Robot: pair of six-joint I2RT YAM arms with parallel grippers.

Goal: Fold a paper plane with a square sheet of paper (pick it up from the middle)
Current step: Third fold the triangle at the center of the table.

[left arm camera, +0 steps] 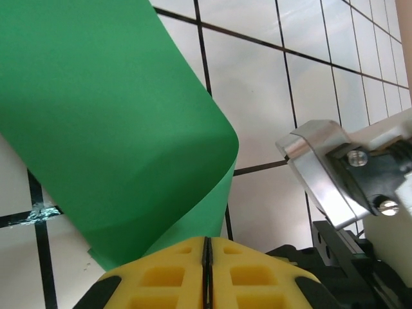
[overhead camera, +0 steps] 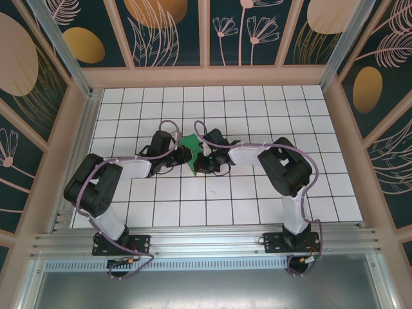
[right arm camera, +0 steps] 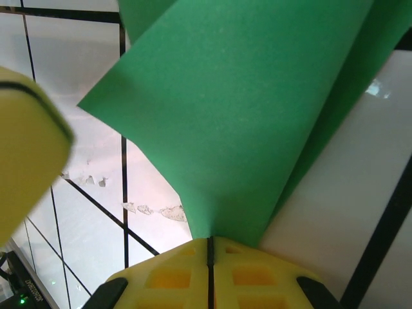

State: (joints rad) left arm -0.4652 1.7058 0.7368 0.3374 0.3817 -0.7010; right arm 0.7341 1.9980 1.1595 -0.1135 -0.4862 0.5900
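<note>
Item: thin bright green square sheet of paper, bowed into a loose curve, no sharp crease visible.
Item position: between the two pincers, broad face up in the overhead view and rising away from the pads of both.
Left pincer: yellow pads pressed together to a hairline seam. The sheet's lower fold runs down into that seam, so it is clamped on the sheet.
Right pincer: yellow pads likewise closed. The sheet narrows to a point at the seam and is pinched there.
Spacing: the pincers face each other tip to tip and close together, with the sheet spanning the gap.
Support: white tiled counter with black grid lines, below and beyond both pincers. There are scuffed patches left of the right pincer's pads.
Adjacent hardware: silver metal bracket with screws, just right of the left pincer.
Unidentified: blurred yellow block left of the right pincer, too blurred to identify.
</note>
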